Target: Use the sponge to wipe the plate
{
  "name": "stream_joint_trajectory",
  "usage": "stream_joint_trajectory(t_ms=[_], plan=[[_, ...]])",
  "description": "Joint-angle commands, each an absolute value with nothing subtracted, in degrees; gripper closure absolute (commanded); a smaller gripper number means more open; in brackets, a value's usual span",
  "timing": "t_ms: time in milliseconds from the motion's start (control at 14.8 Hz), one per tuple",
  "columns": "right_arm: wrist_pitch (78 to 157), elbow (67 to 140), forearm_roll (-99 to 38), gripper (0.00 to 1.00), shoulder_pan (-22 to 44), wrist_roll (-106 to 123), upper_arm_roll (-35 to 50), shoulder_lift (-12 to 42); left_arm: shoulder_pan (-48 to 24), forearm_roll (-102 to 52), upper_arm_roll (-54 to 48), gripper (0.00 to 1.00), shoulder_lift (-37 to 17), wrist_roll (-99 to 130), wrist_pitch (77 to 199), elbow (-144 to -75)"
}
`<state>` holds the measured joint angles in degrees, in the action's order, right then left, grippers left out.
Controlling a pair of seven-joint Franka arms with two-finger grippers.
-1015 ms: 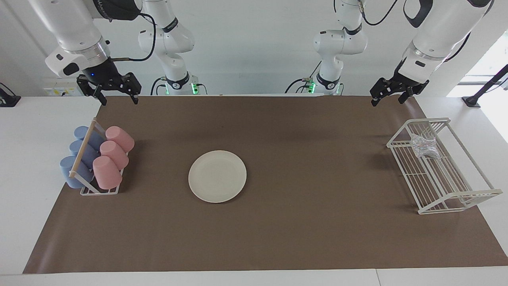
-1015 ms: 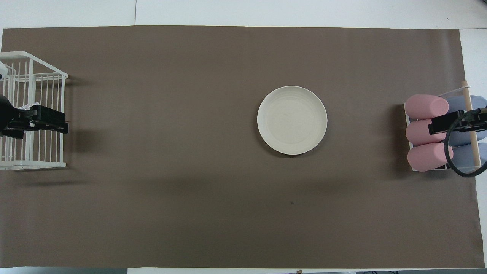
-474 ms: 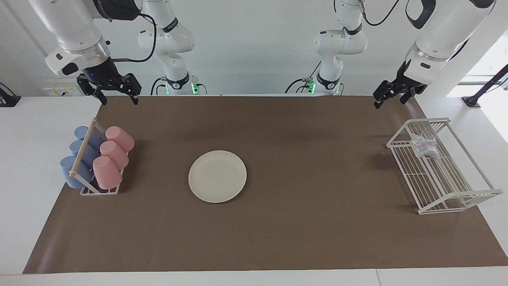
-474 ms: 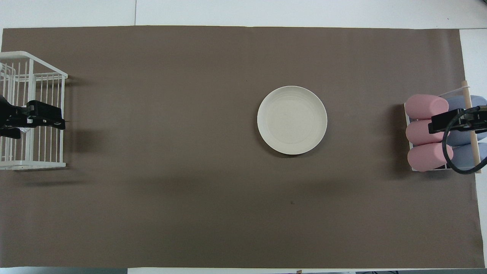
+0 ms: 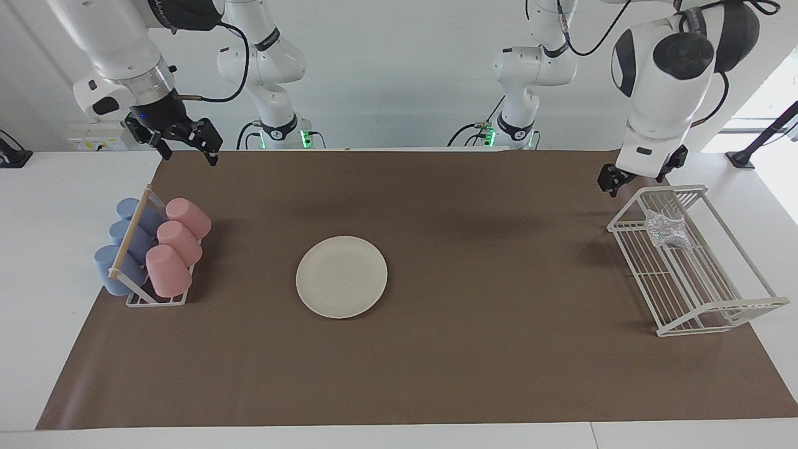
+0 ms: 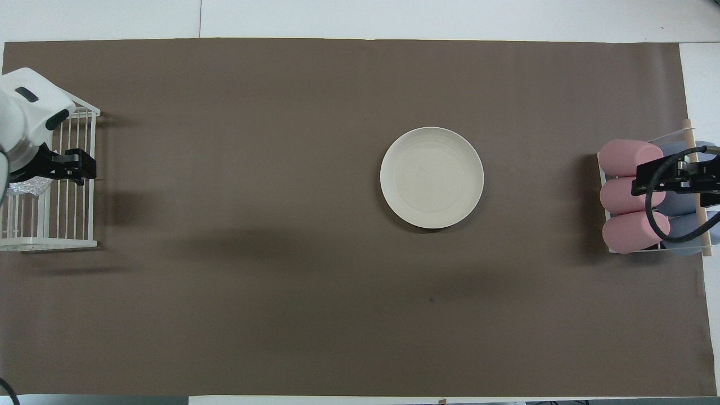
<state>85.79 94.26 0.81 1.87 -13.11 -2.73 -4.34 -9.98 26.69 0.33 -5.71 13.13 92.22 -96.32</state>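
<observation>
The plate (image 5: 341,277) lies flat on the brown mat (image 5: 436,374), a little below the centre of the facing view and toward the right arm's end of the surface (image 5: 37,262); in the overhead view it sits just right of centre (image 6: 432,177). Nothing touches it.

The sponge (image 5: 667,229) rests inside the white wire rack (image 5: 717,305) at the right edge of the facing view, in the rack's end nearer the robots. In the overhead view only a sliver of it shows at the left edge (image 6: 25,185), under the arm.

The left end effector (image 5: 633,178) hangs at the upper right of the facing view, over the rack's near corner and clear of the sponge; it is fully open.

The right end effector (image 5: 184,146) hovers at the upper left of the facing view, its fingers spread wide and holding nothing. In the overhead view it sits over the cup rack (image 6: 604,169), where pink cups (image 5: 177,246) and blue cups (image 5: 118,252) lie on their sides.
</observation>
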Motion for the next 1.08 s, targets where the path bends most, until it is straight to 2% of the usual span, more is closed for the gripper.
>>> stream_joint_trajectory(t_ms=[0,338,609,744,812,879,1015], plan=[[83.15,93.87,1.32,0.00,2.11,-21.85,-1.59,-4.92,-11.95,36.88,0.79,0.00,-11.50,14.06,94.56,-96.15],[81.21,93.87,1.05,0.00,2.11,-45.65,2.71,-6.06,-11.95,49.98,0.97,0.00,-15.38,16.44,97.21,-101.59],[80.07,94.04,0.88,0.00,2.11,-64.13,7.02,-6.68,-11.34,53.35,0.97,0.00,-16.35,16.87,96.86,-101.87],[79.98,95.09,0.70,0.00,2.11,-72.55,8.17,-7.55,-11.25,53.35,0.88,0.12,-16.35,17.83,96.77,-102.04],[79.98,95.45,-0.60,0.00,2.11,-76.60,8.70,-7.73,-11.25,53.26,0.88,0.22,-16.26,18.10,96.33,-102.04],[79.89,95.45,-1.49,0.00,2.11,-78.29,8.79,-7.65,-11.25,53.26,0.88,0.37,-16.26,18.11,95.81,-102.04],[80.07,95.27,-1.58,0.00,2.11,-76.65,9.05,-7.82,-11.16,53.26,0.97,0.81,-16.17,18.11,95.28,-102.13]])
